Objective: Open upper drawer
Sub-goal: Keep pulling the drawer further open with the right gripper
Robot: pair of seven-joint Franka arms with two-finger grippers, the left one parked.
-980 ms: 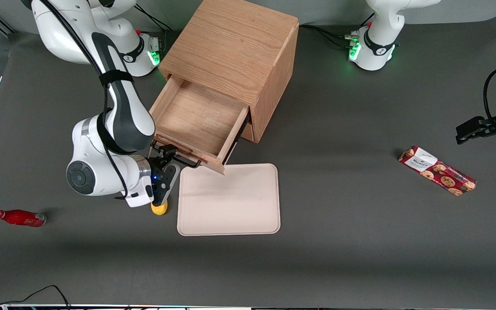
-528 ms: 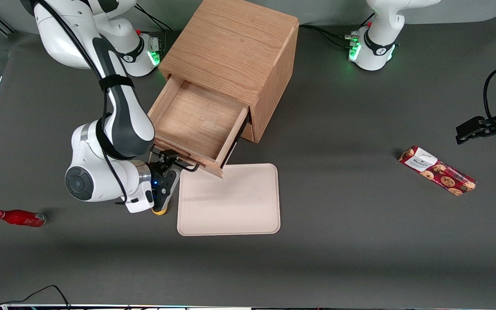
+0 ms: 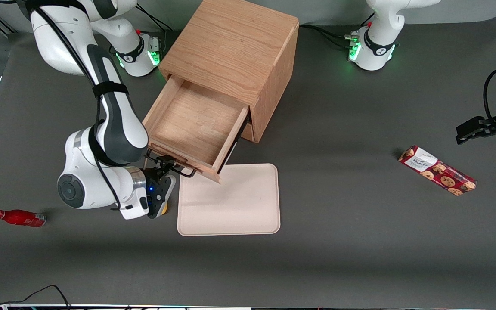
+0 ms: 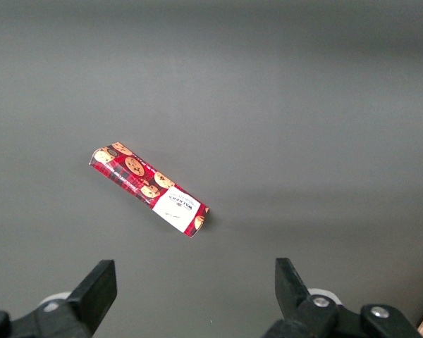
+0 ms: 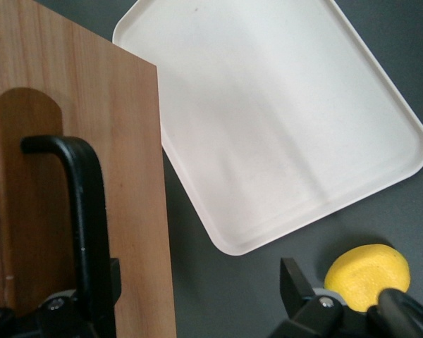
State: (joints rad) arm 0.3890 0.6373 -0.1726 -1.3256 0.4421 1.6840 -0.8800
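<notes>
At the front of the upper drawer (image 3: 190, 125), the gripper (image 3: 165, 168) sits on the dark handle (image 5: 81, 211), and in the right wrist view its jaws stand spread, one finger against the bar and the other well clear of it, so the bar looks hooked, not pinched. That drawer stands well out of the cabinet (image 3: 235, 47), its bare wooden floor showing, its front corner above the edge of the pale tray (image 3: 230, 202) on the counter (image 3: 360, 241). My judgement is that the opening is nearly done; any remaining pull should run straight along the slides, level and slow, stopping short of the end of travel. A yellow object (image 5: 366, 274) lies just beside the gripper, nearer the front camera, and should not be nudged
</notes>
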